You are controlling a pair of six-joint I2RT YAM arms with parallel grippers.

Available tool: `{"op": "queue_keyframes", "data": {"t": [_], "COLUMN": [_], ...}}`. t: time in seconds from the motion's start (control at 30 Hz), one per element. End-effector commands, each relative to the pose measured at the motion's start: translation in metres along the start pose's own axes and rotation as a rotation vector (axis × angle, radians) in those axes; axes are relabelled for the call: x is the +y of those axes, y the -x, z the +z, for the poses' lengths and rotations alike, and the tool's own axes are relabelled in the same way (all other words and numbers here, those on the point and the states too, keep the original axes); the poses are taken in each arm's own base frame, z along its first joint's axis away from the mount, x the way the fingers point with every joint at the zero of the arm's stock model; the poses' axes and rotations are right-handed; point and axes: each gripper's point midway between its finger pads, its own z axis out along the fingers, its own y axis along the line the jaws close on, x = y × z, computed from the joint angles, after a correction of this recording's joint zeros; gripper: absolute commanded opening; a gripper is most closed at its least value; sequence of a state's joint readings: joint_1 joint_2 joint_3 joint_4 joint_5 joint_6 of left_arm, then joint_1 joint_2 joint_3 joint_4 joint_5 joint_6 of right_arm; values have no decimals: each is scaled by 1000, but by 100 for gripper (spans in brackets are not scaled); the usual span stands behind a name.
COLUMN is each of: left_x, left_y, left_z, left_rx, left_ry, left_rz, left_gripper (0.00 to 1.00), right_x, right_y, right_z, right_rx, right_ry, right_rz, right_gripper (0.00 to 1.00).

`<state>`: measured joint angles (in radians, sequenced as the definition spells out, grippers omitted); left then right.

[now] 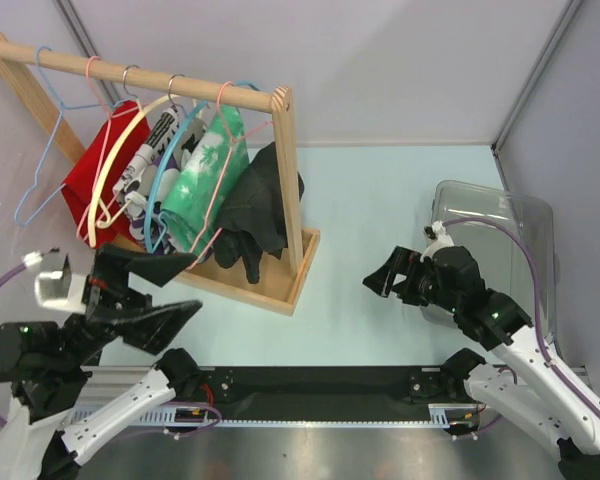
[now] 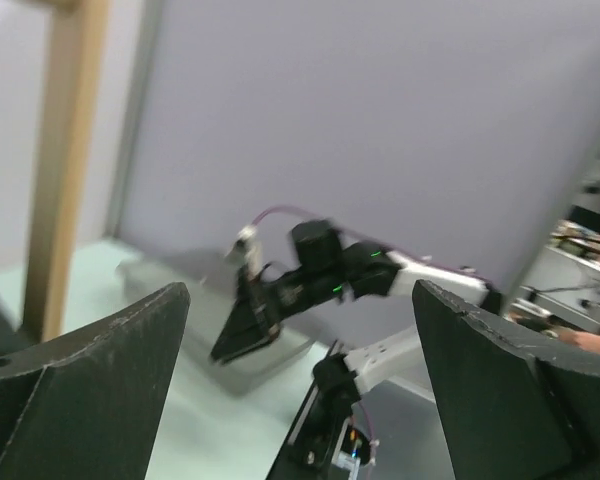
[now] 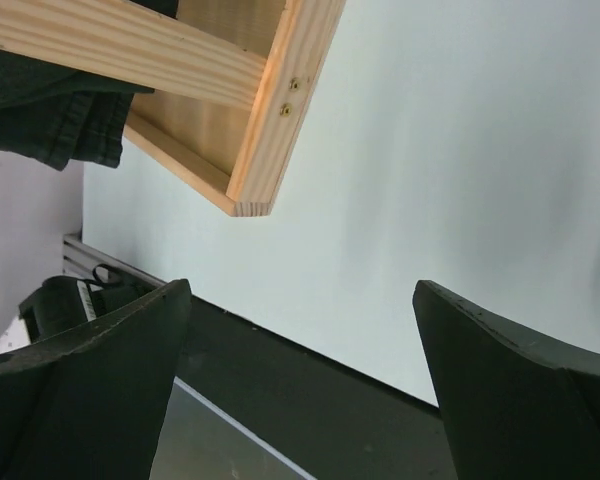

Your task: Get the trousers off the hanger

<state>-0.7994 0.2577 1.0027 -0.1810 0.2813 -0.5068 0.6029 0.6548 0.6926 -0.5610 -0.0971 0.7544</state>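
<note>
Top view, left pincer (image 1: 195,283): jaws spread wide with nothing between them, tips turned toward the foot of the rack
Top view, right pincer (image 1: 392,292): jaws wide apart and empty, over bare table
Top view, trousers: the dark, almost black crumpled cloth trousers (image 1: 260,205) hang at the right end of the light wooden clothes rack (image 1: 288,170), against its upright post; they are just beyond the left pincer's tips, near but apart, and well off to the left of the right pincer
Top view, hanger: several thin coloured hangers (image 1: 110,170) share the rail; which one carries the trousers I cannot tell
Top view, other clothes: a red garment (image 1: 85,180) and a green-and-white patterned garment (image 1: 205,175) hang left of the trousers, off to the side of the left pincer
Top view, tub: a clear plastic tub (image 1: 505,215) sits just behind the right pincer
Left wrist view, left pincer (image 2: 300,292): its two black wedge fingers (image 2: 80,390) stand far apart, nothing held
Left wrist view, beyond the jaws: the right arm with its black pincer (image 2: 250,320), blurred, in front of a grey wall
Left wrist view, rack: a wooden post (image 2: 65,170) rises above the left-hand finger
Right wrist view, right pincer (image 3: 300,295): black fingers (image 3: 520,380) wide open, empty
Right wrist view, rack: a corner of the wooden base (image 3: 270,130) lies ahead, above the left-hand finger
Right wrist view, trousers: dark cloth (image 3: 50,110) shows at that base, far ahead and left, apart from the jaws
Right wrist view, table: pale blue-green table (image 3: 460,180) ahead of the open jaws
</note>
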Motion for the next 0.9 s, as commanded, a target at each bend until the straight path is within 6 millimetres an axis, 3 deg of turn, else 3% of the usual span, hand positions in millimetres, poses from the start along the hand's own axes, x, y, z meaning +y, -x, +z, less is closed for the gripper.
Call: {"op": "queue_keyframes", "data": {"t": [0.0,0.17,0.23,0.27,0.3,0.37,0.4,0.47,0.57,0.67,0.8,0.87], "left_x": [52,46,44,55,54,78,79,98,118,129,142,162], "left_y": [-34,-16,-4,-16,0,-12,2,8,26,26,24,21], "left_z": [-9,-6,-2,5,7,15,19,16,28,50,74,77], "left_rx": [220,161,143,210,191,284,272,297,291,321,355,371], "left_ry": [321,310,311,360,382,496,524,644,754,770,782,837], "left_rz": [-60,-51,-33,-44,-25,-14,6,46,124,151,181,187], "left_gripper": [100,100,100,100,100,100,100,100,99,93,69,63], "right_x": [6,31,32,39,40,47,49,56,64,72,79,82], "right_y": [23,34,36,35,36,34,34,32,28,27,29,30], "right_z": [-27,-54,-62,-69,-72,-76,-77,-80,-83,-89,-99,-104], "right_rx": [-59,-96,-118,-128,-136,-127,-125,-105,-87,-96,-118,-128], "right_ry": [-39,69,86,131,142,184,194,223,269,321,359,374], "right_rz": [-115,-173,-171,-178,-181,-199,-203,-206,-210,-218,-228,-230], "right_gripper": [100,100,100,100,100,100,100,100,100,100,100,100]}}
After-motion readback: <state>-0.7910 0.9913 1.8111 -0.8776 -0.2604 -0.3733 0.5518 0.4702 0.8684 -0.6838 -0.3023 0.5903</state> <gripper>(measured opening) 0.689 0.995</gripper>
